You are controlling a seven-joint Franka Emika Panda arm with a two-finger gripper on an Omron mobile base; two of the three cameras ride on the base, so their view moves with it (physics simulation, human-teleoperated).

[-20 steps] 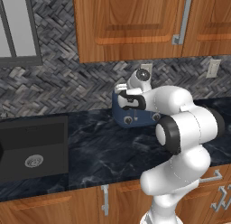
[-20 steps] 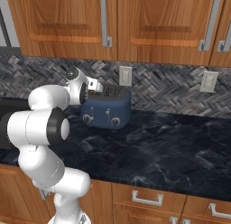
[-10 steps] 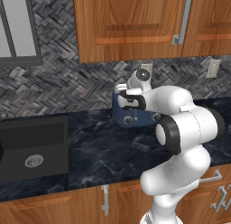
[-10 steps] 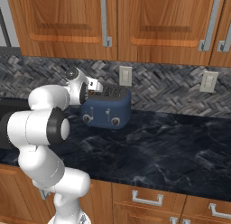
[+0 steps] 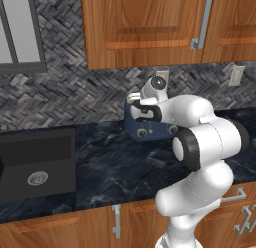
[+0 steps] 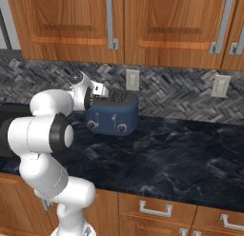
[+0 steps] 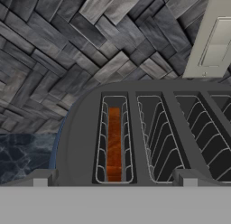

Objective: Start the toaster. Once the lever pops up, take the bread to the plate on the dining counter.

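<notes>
The dark blue toaster point(image 5: 150, 131) point(image 6: 113, 117) stands on the dark counter against the backsplash, two silver knobs on its front. My gripper point(image 5: 137, 105) point(image 6: 100, 92) point(image 7: 113, 180) hovers just above its left end, pointing down at the slots. It is open, the two fingertips point(image 7: 41, 179) set wide apart with nothing between them. In the hand view the toaster top point(image 7: 81, 142) lies right below, and the bread point(image 7: 114, 144), an orange-brown slice, sits deep in the leftmost slot. The other slots hold only wire guides. The plate and the dining counter are out of view.
A black sink point(image 5: 35, 164) is sunk into the counter at the left. Wall outlets point(image 6: 132, 80) point(image 6: 219, 86) sit on the herringbone backsplash behind the toaster. Wooden upper cabinets point(image 5: 145, 27) hang overhead. Bare dark marble counter point(image 6: 190, 154) stretches to the right.
</notes>
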